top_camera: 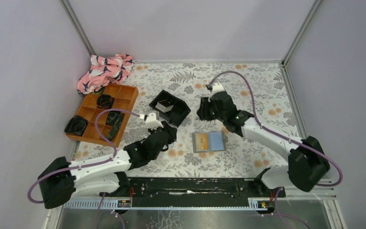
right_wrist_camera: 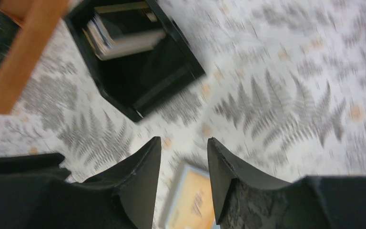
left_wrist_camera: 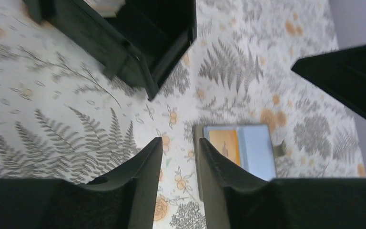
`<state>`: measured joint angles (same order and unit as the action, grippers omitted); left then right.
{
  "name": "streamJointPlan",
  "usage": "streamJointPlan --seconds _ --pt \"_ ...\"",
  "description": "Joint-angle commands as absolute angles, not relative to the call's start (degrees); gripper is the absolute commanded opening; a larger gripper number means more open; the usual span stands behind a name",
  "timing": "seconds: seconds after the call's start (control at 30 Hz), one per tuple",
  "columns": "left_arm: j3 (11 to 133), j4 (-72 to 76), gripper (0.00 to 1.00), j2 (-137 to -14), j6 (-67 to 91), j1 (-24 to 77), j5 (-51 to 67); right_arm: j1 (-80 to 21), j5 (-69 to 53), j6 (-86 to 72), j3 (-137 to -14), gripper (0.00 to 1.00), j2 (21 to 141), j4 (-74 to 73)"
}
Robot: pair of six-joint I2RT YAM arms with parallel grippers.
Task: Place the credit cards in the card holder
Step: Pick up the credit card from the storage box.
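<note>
The card holder (top_camera: 209,141) lies open and flat on the floral cloth, yellow-orange on its left half and blue-grey on its right. The credit cards (top_camera: 164,105) sit stacked inside the black square tray (top_camera: 182,110) behind it. My left gripper (top_camera: 172,130) hovers between tray and holder, open and empty. In the left wrist view the card holder (left_wrist_camera: 248,148) is just right of the left gripper (left_wrist_camera: 181,143). My right gripper (top_camera: 203,113) hangs open and empty behind the holder. The right wrist view shows the right gripper (right_wrist_camera: 184,141) above the card holder (right_wrist_camera: 193,202), with the cards (right_wrist_camera: 119,38) farther off.
An orange compartment tray (top_camera: 124,95) with dark items stands at the left, a pink patterned cloth (top_camera: 104,70) behind it. Grey walls close in the table on three sides. The black tray (left_wrist_camera: 138,43) lies close ahead of the left fingers, and the right arm's dark body (left_wrist_camera: 348,81) shows beside them.
</note>
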<state>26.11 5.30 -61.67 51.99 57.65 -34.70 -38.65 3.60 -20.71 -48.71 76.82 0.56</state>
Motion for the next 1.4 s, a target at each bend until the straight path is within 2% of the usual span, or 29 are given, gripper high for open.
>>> streamJointPlan --seconds 0.0,0.17,0.3,0.53,0.83,1.37 --pt "25.8 -2.3 0.45 -55.1 50.5 56.6 -46.8 -40.8 1.5 -14.6 -62.6 0.47 84.7 2.2" --pt "27.5 -9.1 0.51 -51.9 51.0 51.6 -48.8 -43.4 1.6 -12.9 -73.8 0.43 95.6 2.4" --pt "27.1 -9.0 0.58 -50.5 50.4 46.9 -47.0 -44.4 0.8 -11.5 -85.9 0.43 106.8 -3.2" --pt "24.2 -2.7 0.58 -51.3 49.4 37.6 -38.2 -45.1 -3.4 -8.5 -101.0 0.43 120.6 -7.6" --pt "22.7 4.0 0.55 -56.5 49.3 32.0 -31.5 -45.1 -7.8 -7.4 -114.6 0.45 131.2 -13.6" --pt "23.2 14.5 0.54 -68.9 50.1 27.8 -23.3 -45.0 -10.1 -8.2 -117.9 0.47 135.6 -17.8"
